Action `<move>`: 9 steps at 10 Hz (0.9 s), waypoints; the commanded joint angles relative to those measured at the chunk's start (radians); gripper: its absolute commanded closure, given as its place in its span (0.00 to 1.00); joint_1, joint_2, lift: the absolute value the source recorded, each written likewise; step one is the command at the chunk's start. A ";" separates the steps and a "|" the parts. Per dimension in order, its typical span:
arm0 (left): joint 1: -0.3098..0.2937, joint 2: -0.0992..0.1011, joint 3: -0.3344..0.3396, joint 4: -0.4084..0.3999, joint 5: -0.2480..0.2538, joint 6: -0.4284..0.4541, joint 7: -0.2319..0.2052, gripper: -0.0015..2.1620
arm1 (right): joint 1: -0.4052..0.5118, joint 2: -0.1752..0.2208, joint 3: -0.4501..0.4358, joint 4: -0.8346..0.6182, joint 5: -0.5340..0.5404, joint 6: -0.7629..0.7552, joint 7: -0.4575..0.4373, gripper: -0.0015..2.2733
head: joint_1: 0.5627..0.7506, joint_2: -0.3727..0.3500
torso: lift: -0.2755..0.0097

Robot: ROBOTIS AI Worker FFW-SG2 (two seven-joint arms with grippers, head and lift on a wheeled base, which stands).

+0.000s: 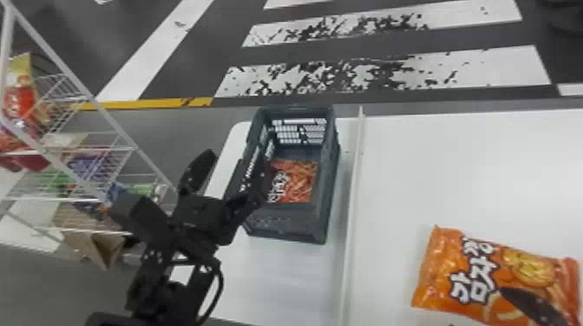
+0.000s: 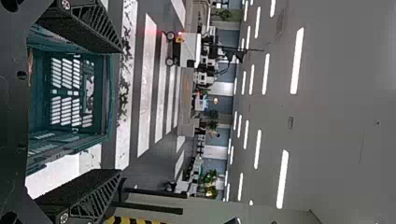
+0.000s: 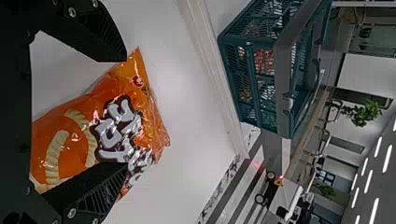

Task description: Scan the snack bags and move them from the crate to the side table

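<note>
Head view: left gripper (image 1: 236, 171) at the crate's (image 1: 286, 223) near side; red snack bag (image 1: 297, 184) inside. Orange snack bag (image 1: 460, 273) lies on side table (image 1: 433, 173).
Left wrist view: fingers wide apart, empty.
Right wrist view: right gripper (image 3: 125, 112) spread around orange snack bag, unclamped. Probably between transfers; next calls for closing right gripper on orange snack bag.
</note>
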 commanded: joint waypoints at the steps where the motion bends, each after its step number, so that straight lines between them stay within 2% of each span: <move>1: -0.002 0.003 -0.003 0.001 -0.001 0.006 -0.003 0.04 | -0.036 -0.006 0.032 0.032 0.029 0.046 -0.032 0.06 | 0.70 0.94 | 0.66; 3: -0.005 0.005 -0.012 0.016 0.004 0.012 -0.021 0.04 | -0.088 -0.008 0.062 0.066 0.037 0.123 -0.127 0.06 | 0.70 0.91 | 0.66; 4: -0.005 0.005 -0.014 0.025 0.004 0.012 -0.044 0.04 | -0.128 -0.014 0.106 0.090 0.077 0.178 -0.181 0.06 | 0.70 0.87 | 0.66; 6: -0.010 0.005 -0.016 0.031 0.008 0.015 -0.057 0.04 | -0.153 -0.018 0.141 0.095 0.088 0.240 -0.185 0.06 | 0.70 0.81 | 0.66; 7: -0.011 0.006 -0.014 0.031 0.011 0.015 -0.057 0.04 | -0.154 -0.020 0.154 0.094 0.098 0.249 -0.185 0.06 | 0.70 0.81 | 0.66; 9: -0.014 0.011 -0.014 0.033 0.016 0.021 -0.057 0.04 | -0.208 -0.026 0.238 0.106 0.170 0.369 -0.207 0.06 | 0.70 0.82 | 0.66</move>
